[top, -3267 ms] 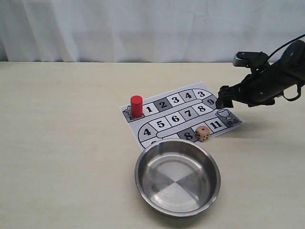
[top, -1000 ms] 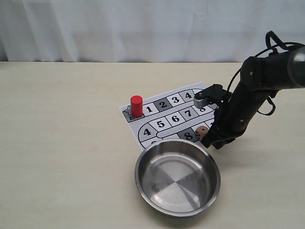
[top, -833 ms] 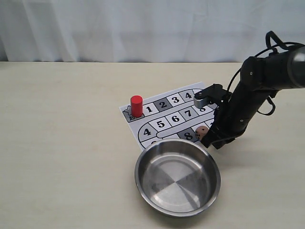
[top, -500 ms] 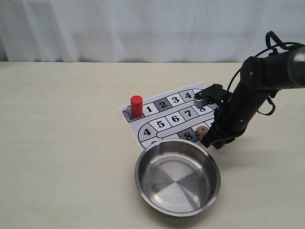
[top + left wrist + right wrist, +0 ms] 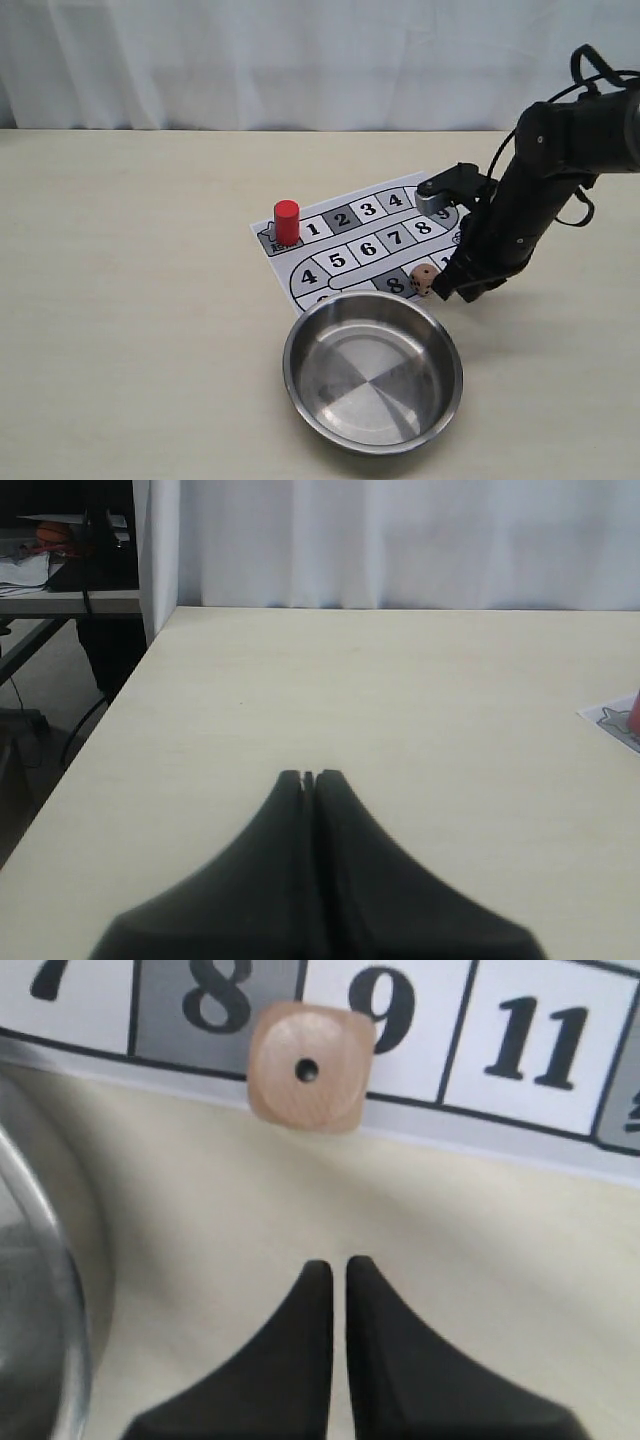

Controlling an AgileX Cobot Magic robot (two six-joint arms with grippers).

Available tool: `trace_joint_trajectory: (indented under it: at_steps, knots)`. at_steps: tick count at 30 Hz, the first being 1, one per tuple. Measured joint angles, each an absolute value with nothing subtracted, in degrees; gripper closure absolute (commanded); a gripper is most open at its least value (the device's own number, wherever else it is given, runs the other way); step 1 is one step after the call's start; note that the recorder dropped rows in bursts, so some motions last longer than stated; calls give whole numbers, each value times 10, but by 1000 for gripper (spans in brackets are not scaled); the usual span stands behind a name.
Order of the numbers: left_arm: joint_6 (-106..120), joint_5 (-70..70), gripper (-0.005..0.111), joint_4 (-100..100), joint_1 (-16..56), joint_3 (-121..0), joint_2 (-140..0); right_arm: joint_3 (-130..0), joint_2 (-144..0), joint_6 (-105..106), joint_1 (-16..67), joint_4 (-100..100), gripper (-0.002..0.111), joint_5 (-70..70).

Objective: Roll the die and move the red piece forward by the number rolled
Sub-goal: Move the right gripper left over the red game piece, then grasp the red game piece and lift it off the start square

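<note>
— Right jaws pinched almost together, gripping nothing, poised just beside the die (image 5: 310,1068), low over the desk (image 5: 140,300)!
— And that die sits on the game board's (image 5: 345,262) near edge, across squares 8 and 9, one pip facing the wrist camera, close to the steel bowl (image 5: 288,365).
— Red piece (image 5: 286,221)?
— Upright on the start square, beside 1. Left jaws pressed together over the desk, well apart from the board.

table (image 5: 130,300): pale cream | numbered board sheet (image 5: 352,250): flat, mid-table | steel bowl (image 5: 320,335): by sheet's edge
</note>
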State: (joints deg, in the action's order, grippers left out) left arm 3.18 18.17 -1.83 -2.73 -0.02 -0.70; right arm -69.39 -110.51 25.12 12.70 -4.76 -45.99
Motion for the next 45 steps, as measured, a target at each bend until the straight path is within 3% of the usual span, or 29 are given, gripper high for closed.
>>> trace_joint_trajectory:
  at_steps: [4,7,10,11,13,14,18,22,31,45]
  knots:
    - [32,182,107,-18,-27,0,-7,-694,-1077,249,127,-62,104,-444]
    - [32,182,107,-18,-27,0,-7,-694,-1058,247,127,-87,95,-419]
    - [32,182,107,-18,-27,0,-7,-707,-1048,246,127,-123,76,-403]
    - [32,182,107,-18,-27,0,-7,-714,-1048,246,127,-139,58,-397]
    - [32,182,107,-18,-27,0,-7,-727,-1048,274,127,-199,37,-389]
    - [32,182,107,-18,-27,0,-7,-731,-1053,321,127,-259,34,-380]
    - [32,182,107,-18,-27,0,-7,-748,-1091,440,129,-410,36,-373]
    - [32,182,107,-18,-27,0,-7,-809,-1137,464,172,-433,37,-361]
    - [32,182,107,-18,-27,0,-7,-968,-1256,284,263,-258,37,-311]
    - [32,182,107,-18,-27,0,-7,-984,-1336,276,267,-276,37,-226]
